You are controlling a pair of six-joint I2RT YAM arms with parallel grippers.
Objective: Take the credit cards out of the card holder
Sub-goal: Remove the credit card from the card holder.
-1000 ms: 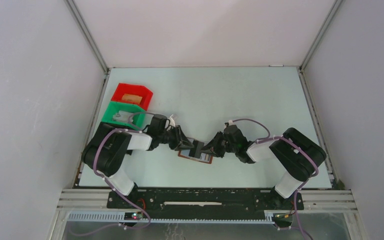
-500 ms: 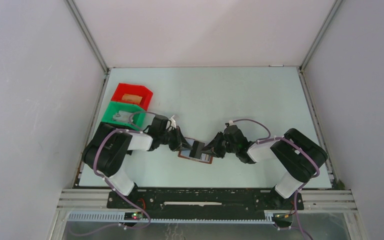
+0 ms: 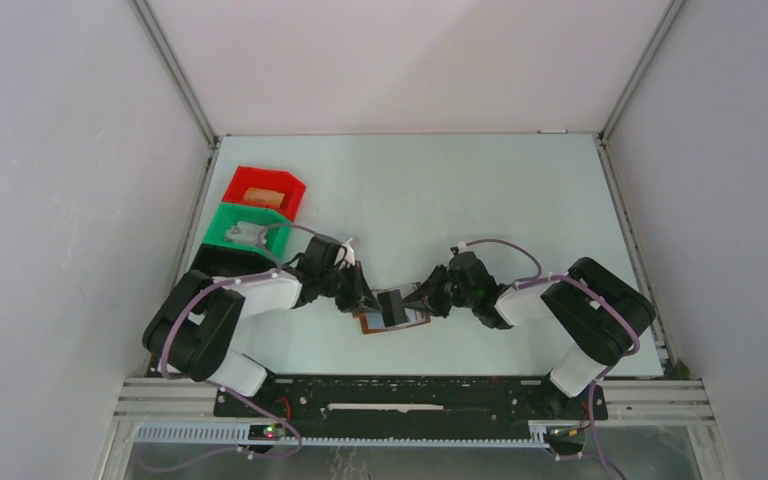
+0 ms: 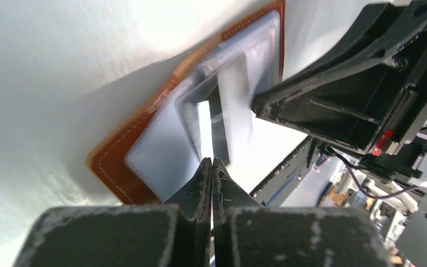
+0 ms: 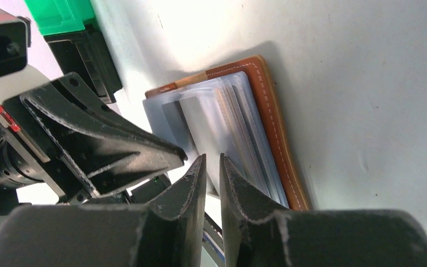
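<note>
Now the card holder [image 3: 396, 318] lies open on the table [image 3: 480, 200], near the front edge and between the two arms. Its greyish clear pockets face up inside the brown leather border. The left gripper [image 4: 211, 166] has its fingers pressed tight together at the lower edge of a dark grey credit card [image 4: 231, 105]. The card still lies in the pockets and does not look pinched between the tips. The right gripper [image 5: 212, 167] comes in from the opposite side, just beside the left one. Its fingers are drawn nearly together, with only a thin slit between them over the edge of the clear pockets; whether they actually clamp anything I cannot tell. Well off to the left rear sit a green bin [image 3: 248, 228] and, right behind it, a red bin [image 3: 263, 190]
</note>
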